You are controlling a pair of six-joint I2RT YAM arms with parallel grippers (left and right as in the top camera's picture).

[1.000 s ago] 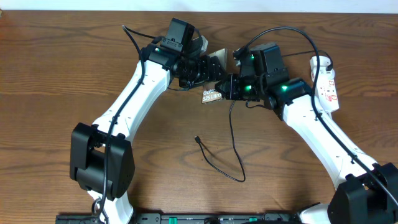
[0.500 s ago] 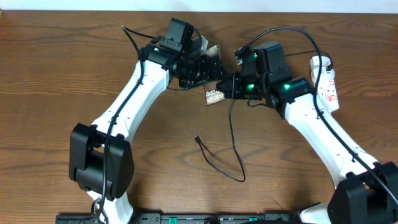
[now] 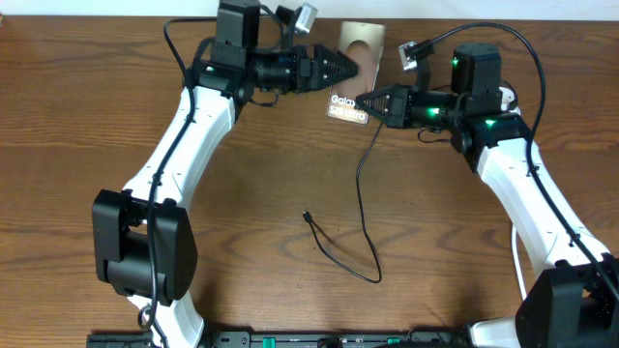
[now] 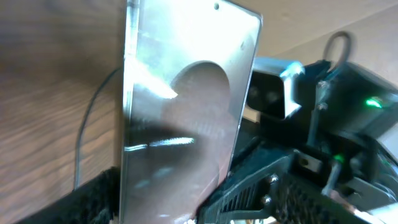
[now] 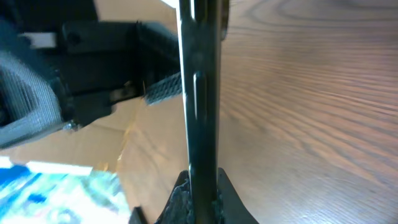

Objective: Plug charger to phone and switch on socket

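Phone [image 3: 364, 46]: moved from mid-table, where it sat half a second ago between the two arms, to higher above the table. It is now raised on edge, lettering toward the camera.

Right tool [image 3: 372, 99]: pressed together on the phone's lower edge. The wrist view shows the thin dark body clamped between its fingers [image 5: 231, 205].

Left tool [image 3: 343, 66]: swung out with its arm to the phone's left side, jaws spread wide about it. They do not press on it yet.

Charger [image 3: 360, 193]: unmoved. The black cable loops across the table's middle, its small plug [image 3: 307, 217] loose and well apart from the phone.

Socket [image 3: 505, 96]: mostly hidden beneath the right arm, only a white sliver showing.

Bearing on task: the phone is repositioned and steadied but nothing is plugged in. Probably one tool must let go to fetch the plug.

Obstructions: both tools crowd the phone, and the right arm covers the switches.
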